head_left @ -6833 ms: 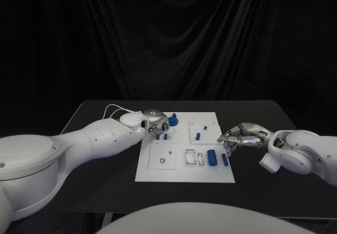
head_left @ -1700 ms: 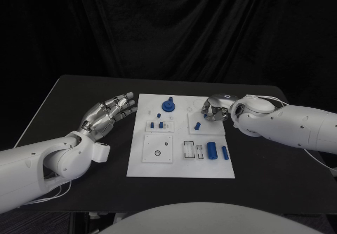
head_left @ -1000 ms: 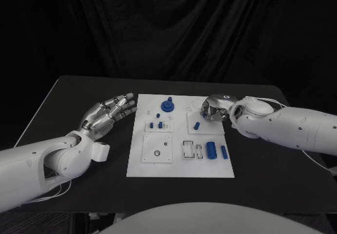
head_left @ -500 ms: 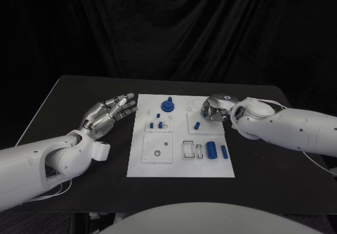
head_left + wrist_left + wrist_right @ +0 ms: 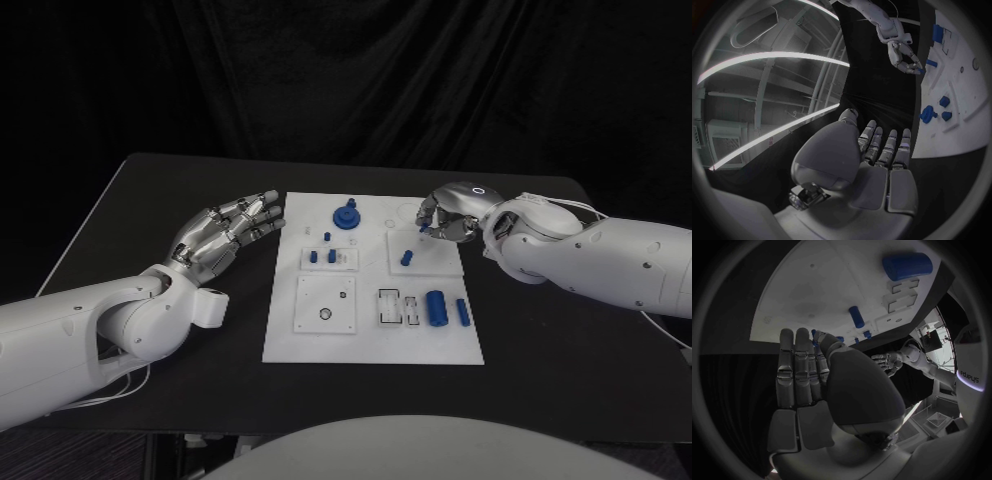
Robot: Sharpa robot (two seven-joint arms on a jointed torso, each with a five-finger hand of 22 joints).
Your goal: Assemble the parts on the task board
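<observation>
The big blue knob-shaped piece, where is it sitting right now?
In the head view, the big blue knob-shaped piece stands at the white task board's far end, left of the right hand.

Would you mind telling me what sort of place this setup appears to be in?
Probably a robotics lab or test cell: a black table against a dark curtain backdrop, carrying a white task board with small blue parts, one robot hand at each side.

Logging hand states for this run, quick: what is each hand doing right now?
Left hand: open, fingers spread, holding nothing.
Right hand: pinching a small blue part over the task board.
</observation>
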